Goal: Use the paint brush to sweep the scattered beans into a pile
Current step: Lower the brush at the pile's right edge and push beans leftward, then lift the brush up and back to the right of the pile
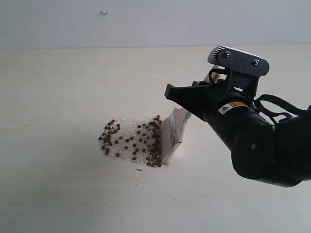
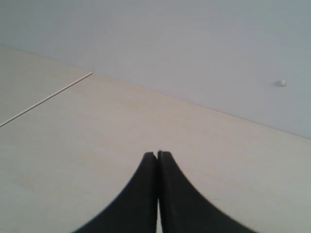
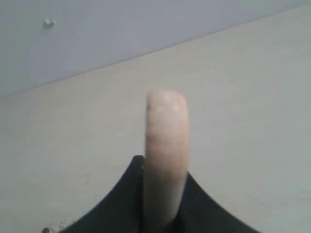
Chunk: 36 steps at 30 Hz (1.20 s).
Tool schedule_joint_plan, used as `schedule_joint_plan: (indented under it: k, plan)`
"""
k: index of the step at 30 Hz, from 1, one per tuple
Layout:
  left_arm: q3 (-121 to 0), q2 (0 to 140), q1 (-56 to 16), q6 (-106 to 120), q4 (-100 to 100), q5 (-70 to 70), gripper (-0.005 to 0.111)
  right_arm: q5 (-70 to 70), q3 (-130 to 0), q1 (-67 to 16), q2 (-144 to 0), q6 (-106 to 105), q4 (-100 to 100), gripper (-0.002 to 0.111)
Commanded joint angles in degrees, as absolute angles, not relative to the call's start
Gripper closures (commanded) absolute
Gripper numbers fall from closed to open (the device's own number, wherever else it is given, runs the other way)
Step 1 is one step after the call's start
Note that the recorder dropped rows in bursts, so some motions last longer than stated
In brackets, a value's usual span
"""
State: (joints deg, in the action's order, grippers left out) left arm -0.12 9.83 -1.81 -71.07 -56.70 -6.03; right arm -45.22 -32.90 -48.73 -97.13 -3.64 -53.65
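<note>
Small reddish-brown beans [image 1: 131,140] lie scattered over a patch of fine white grains on the pale table, thickest along the patch's right and left edges. The paint brush [image 1: 176,127] stands tilted at the right edge of the patch, with its off-white bristles [image 1: 166,143] down among the beans. My right gripper [image 1: 187,97] is shut on the brush's pale wooden handle [image 3: 166,141]; in the right wrist view the gripper [image 3: 165,167] clamps the handle on both sides. My left gripper [image 2: 158,154] is shut with nothing in it, over bare table, and does not show in the exterior view.
A light grey wall [image 1: 155,22] rises behind the table, with a small white knob [image 1: 104,11] on it. A thin seam [image 2: 48,99] runs across the table in the left wrist view. A tiny dark fleck [image 1: 139,169] lies just in front of the patch.
</note>
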Motion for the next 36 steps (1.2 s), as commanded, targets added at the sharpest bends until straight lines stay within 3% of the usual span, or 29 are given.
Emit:
schedule_joint_plan:
  k: [1, 24, 36]
  plan:
    - [0.0, 9.4, -1.7, -70.8, -56.3, -6.4, 0.107, -43.2, -33.2, -48.9, -95.6, -5.3, -54.1, 0.108]
    - [0.0, 9.4, -1.7, -70.8, -56.3, -6.4, 0.107, -43.4, -33.2, -48.8, -86.2, -24.4, -57.9, 0.108]
    - [0.0, 9.4, -1.7, -70.8, -56.3, -6.4, 0.107, -34.6, -36.4, -34.2, -86.2, -21.1, -37.7, 0.108]
